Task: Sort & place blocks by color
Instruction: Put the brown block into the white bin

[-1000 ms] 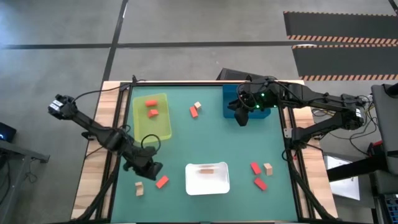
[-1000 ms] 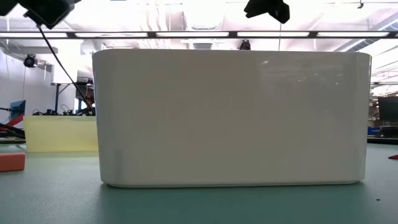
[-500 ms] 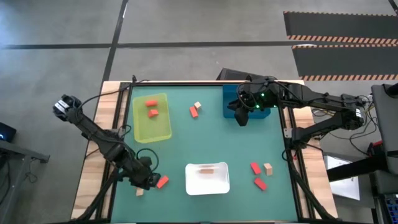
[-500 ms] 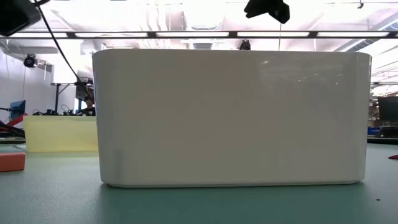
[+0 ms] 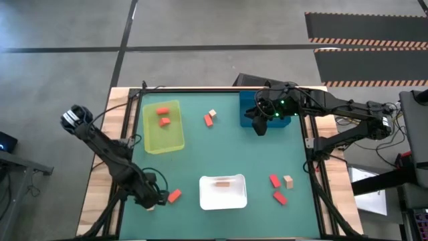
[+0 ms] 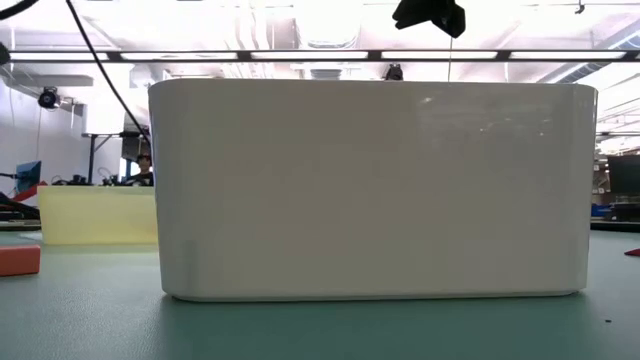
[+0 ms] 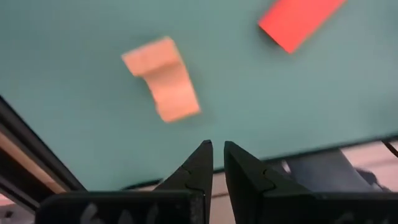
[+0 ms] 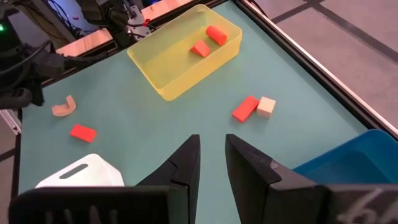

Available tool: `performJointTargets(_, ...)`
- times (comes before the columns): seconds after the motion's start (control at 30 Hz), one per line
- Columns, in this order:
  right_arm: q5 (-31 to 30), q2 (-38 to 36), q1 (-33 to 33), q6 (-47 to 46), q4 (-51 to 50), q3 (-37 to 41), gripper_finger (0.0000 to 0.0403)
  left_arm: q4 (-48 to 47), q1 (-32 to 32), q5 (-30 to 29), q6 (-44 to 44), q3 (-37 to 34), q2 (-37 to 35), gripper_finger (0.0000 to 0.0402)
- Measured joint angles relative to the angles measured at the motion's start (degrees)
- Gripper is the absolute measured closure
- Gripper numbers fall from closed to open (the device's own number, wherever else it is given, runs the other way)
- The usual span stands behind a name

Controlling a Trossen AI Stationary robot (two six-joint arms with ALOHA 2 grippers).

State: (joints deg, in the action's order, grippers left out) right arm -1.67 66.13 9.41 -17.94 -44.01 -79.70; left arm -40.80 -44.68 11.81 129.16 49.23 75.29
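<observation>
the left pincer (image 5: 154, 199) hangs low over the near left corner of the green table (image 5: 227, 150), its fingers (image 7: 198, 165) pressed nearly together and pinching nothing; a tan block (image 7: 163, 78) lies on the mat just ahead of the tips, with an orange-red block (image 5: 174, 195) just beside it toward the white tray (image 5: 223, 191). the right pincer (image 5: 259, 124) waits at the far side by the blue tray (image 5: 249, 107), fingers (image 8: 187, 158) a little apart and empty. two orange-red blocks (image 5: 163, 115) lie in the yellow-green tray (image 5: 163, 126). an orange-red block (image 5: 208, 120) and a tan one (image 5: 212, 113) sit touching on the mat between the yellow-green and blue trays. near the right edge lie two red blocks (image 5: 277, 189) and a tan block (image 5: 288, 181). one tan block (image 5: 223, 183) rests inside the white tray.
</observation>
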Motion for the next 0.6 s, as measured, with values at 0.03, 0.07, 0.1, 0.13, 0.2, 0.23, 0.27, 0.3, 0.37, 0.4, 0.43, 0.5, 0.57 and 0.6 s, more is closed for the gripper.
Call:
performJointTargets(0.03, 0.0, 0.0, 0.0, 0.0, 0.0, 0.0, 0.0337, -0.8, 0.0, 0.0, 0.0, 0.0, 0.4, 0.0378)
performJointTargets(0.07, 0.0, 0.0, 0.0, 0.0, 0.0, 0.0, 0.0337, -1.6, 0.0, 0.0, 0.0, 0.0, 0.8, 0.0378)
performJointTargets(0.1, 0.0, 0.0, 0.0, 0.0, 0.0, 0.0, 0.0337, -2.6, 0.0, 0.0, 0.0, 0.0, 1.2, 0.0378)
performJointTargets(0.13, 0.0, 0.0, 0.0, 0.0, 0.0, 0.0, 0.0337, -3.7, 0.0, 0.0, 0.0, 0.0, 1.5, 0.0378)
performJointTargets(0.2, 0.0, 0.0, 0.0, 0.1, 0.0, 0.0, 0.0337, -5.6, 0.0, 0.0, 0.0, 0.0, 2.4, 0.0378)
performJointTargets(0.23, 0.0, 0.0, 0.0, 0.2, 0.0, 0.0, 0.0337, -6.3, 0.0, 0.0, 0.0, 0.0, 2.8, 0.0378)
performJointTargets(0.27, 0.0, 0.0, 0.0, 0.2, 0.0, 0.0, 0.0337, -6.6, 0.0, 0.0, -0.1, 0.0, 3.4, 0.0378)
performJointTargets(0.3, 0.0, 0.0, 0.0, 0.1, 0.0, 0.0, 0.0337, -6.6, 0.0, 0.0, -0.3, 0.0, 3.9, 0.0377)
performJointTargets(0.37, 0.0, 0.0, 0.0, 0.1, 0.0, 0.0, 0.0337, -6.5, 0.0, 0.0, -0.3, 0.0, 5.0, 0.0373)
performJointTargets(0.4, 0.0, 0.0, 0.0, 0.1, 0.0, 0.0, 0.0337, -6.3, 0.0, 0.0, -0.4, 0.0, 5.6, 0.037)
performJointTargets(0.43, 0.0, 0.0, 0.0, 0.0, 0.0, 0.0, 0.0337, -6.2, -0.1, 0.0, -0.4, 0.0, 6.1, 0.0365)
performJointTargets(0.5, 0.0, 0.0, 0.0, 0.0, -0.1, 0.1, 0.0337, -6.2, -0.1, 0.0, -0.5, 0.0, 7.1, 0.0351)
performJointTargets(0.57, 0.0, 0.0, 0.0, 0.0, 0.0, 0.3, 0.0337, -6.2, -0.1, 0.0, -0.5, 0.0, 7.8, 0.0331)
performJointTargets(0.6, 0.0, 0.0, 0.0, 0.0, 0.0, 0.3, 0.0337, -6.2, -0.1, 0.0, -0.5, 0.0, 8.1, 0.032)
